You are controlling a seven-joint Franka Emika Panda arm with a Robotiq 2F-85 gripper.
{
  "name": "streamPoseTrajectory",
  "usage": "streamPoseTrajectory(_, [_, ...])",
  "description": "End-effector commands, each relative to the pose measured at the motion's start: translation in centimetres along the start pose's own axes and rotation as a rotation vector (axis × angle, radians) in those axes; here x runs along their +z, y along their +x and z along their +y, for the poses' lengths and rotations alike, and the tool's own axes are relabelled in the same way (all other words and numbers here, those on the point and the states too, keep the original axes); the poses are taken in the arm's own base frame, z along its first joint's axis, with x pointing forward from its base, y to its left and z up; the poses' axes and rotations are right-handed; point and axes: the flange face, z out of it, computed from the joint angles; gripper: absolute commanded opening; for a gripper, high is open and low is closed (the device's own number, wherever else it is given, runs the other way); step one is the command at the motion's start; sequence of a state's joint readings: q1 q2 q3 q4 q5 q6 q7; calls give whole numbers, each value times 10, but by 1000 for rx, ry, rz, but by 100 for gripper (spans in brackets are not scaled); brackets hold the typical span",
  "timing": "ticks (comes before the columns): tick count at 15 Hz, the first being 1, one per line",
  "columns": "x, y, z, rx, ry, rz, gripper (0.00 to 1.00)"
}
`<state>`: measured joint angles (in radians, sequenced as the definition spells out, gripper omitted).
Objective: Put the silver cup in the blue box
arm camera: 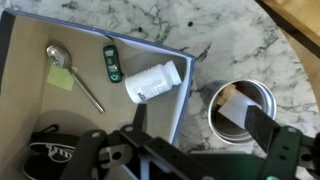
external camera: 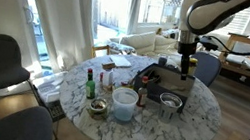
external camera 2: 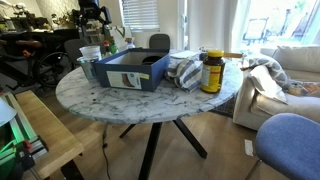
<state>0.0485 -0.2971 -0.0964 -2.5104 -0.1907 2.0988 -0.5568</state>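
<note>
A round marble table [external camera: 200, 125] carries everything. On it stands the blue box [external camera 2: 125, 72], the biggest container there. In that exterior view its long axis runs roughly across the picture, and its open top faces up. In the wrist view its dark side wall [arm camera: 182, 97] runs steeply down the picture, with the box floor on one side and bare marble on the other.

The gripper [external camera: 184, 66] hangs from the arm above the table, over the box's edge and the cup. In the wrist view its two dark fingers [arm camera: 272, 138] reach in from the bottom of the picture, spread wide apart with nothing between them.

A white plastic tub [external camera: 124, 102] stands upright towards the table's near edge in an exterior view, well apart from the gripper.

The silver cup [arm camera: 243, 110] stands on the marble outside the box, just beside its wall. It is upright, with its axis vertical and its round mouth facing straight up at the wrist camera. In an exterior view it [external camera: 171, 102] stands just below the gripper.

Inside the box lie a white pill bottle [arm camera: 153, 82] on its side, a metal spoon [arm camera: 72, 72] lying diagonally, and a small green toy car [arm camera: 112, 62].
</note>
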Motion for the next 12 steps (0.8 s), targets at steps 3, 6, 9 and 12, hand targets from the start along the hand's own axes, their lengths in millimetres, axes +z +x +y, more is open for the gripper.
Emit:
streamPoseTrajectory(3, [0, 4, 9, -28, 0, 2, 100])
streamPoseTrajectory(6, [25, 20, -7, -248, 5, 58, 100])
streamPoseTrajectory(9, [54, 34, -22, -400, -5, 120, 100])
streamPoseTrajectory(12, [73, 45, -40, -476, 8, 162, 92])
